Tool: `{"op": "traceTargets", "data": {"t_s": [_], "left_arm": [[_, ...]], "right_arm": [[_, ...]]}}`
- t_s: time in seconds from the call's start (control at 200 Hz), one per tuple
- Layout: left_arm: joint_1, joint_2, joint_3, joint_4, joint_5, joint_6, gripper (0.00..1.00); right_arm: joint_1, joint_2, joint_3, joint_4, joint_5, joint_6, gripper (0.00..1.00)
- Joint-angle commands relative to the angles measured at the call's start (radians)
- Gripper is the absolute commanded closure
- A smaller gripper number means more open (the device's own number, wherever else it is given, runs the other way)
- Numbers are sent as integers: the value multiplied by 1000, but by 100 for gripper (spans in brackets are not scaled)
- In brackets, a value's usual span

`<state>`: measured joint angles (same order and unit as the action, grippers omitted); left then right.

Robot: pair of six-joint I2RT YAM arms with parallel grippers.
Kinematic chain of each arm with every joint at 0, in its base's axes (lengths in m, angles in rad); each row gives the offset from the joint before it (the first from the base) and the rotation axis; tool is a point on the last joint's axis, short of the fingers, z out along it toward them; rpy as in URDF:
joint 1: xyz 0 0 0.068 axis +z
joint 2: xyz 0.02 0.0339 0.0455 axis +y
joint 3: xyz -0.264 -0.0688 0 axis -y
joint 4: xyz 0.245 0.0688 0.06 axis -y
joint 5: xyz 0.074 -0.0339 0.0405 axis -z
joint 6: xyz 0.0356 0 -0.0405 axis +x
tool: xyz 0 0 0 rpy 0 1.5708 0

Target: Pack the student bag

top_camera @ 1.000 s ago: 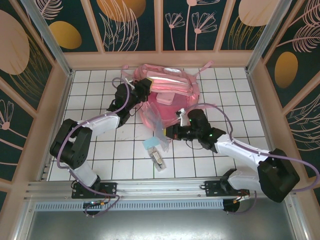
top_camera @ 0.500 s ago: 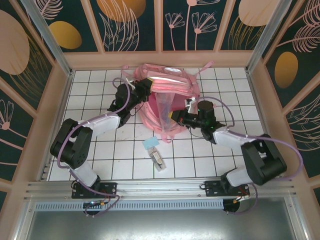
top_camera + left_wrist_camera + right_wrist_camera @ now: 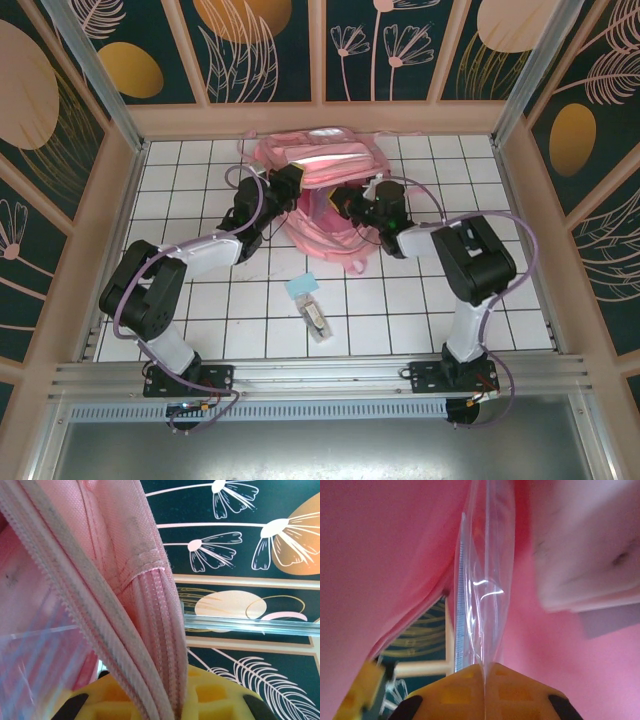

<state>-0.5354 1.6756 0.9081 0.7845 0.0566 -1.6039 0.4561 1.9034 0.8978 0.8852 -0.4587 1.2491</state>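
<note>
The student bag [image 3: 330,165] lies in the middle of the counter [image 3: 200,340] against its far edge. Its opening faces the near edge, and a pink strap trails out from it toward that edge.

The left claw [image 3: 283,183] is at the side of the opening nearer the counter's left edge. In the left wrist view the left claw [image 3: 175,707] is narrow, its yellow fingers [image 3: 210,695] pinched on the bag's zip edge. The pink fabric of the student bag [image 3: 115,555] rises from the grip.

The right claw [image 3: 345,200] reaches into the opening from the side nearer the right edge. In the right wrist view the right claw [image 3: 484,682] is also narrow, its yellow pads [image 3: 455,692] pressed together on a clear plastic bag [image 3: 482,595]. The clear plastic bag stands upright from the pads, with the pink lining of the student bag [image 3: 385,555] all around it. A pale pink flat item [image 3: 580,545] sits blurred beside the plastic.

A small blue packet [image 3: 302,288] lies on the counter between the student bag and the near edge, apart from the bag. A small grey item [image 3: 318,322], too small to tell, lies just beside it on the near side.
</note>
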Motion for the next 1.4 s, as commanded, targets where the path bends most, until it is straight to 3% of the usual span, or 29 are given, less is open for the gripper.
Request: {"op": "traceTargets", "data": {"t_s": [0.0, 0.07, 0.185, 0.31, 0.48, 0.901, 1.021, 1.056, 1.106, 1.181, 1.241, 1.396], "left_arm": [[-40, -51, 24, 226, 103, -31, 100], [-41, -41, 29, 233, 101, -36, 100], [-41, -20, 38, 256, 104, -52, 100], [-41, 3, 58, 265, 111, -64, 100], [-42, 23, 105, 269, 116, -62, 100], [-46, 119, 116, 244, 105, -45, 100], [-52, 137, 100, 272, 126, -62, 100], [-52, 140, 97, 285, 154, -54, 87], [-51, 133, 99, 257, 199, -27, 49], [-71, 76, 71, 142, 218, 54, 4], [-85, -8, -8, 59, 187, 135, 1], [-88, -232, -162, -171, 59, 327, 1]], "right_arm": [[-12, 27, 77, -44, 173, 79, 79], [-10, 14, 112, -186, 240, 58, 75], [-11, -13, 121, -259, 287, 49, 47], [-12, -80, 169, -500, 356, -50, 33], [-13, -212, 129, -645, 409, -177, 32], [-13, -503, 85, -1149, 228, -632, 32], [-19, -637, 37, -1243, 287, -705, 31], [-26, -678, 22, -1253, 324, -701, 28], [-43, -730, 6, -1261, 389, -675, 23], [-76, -796, -19, -1237, 450, -650, 12], [-112, -825, -39, -1192, 445, -636, 1], [-253, -790, -59, -1099, 241, -610, 1]]}}
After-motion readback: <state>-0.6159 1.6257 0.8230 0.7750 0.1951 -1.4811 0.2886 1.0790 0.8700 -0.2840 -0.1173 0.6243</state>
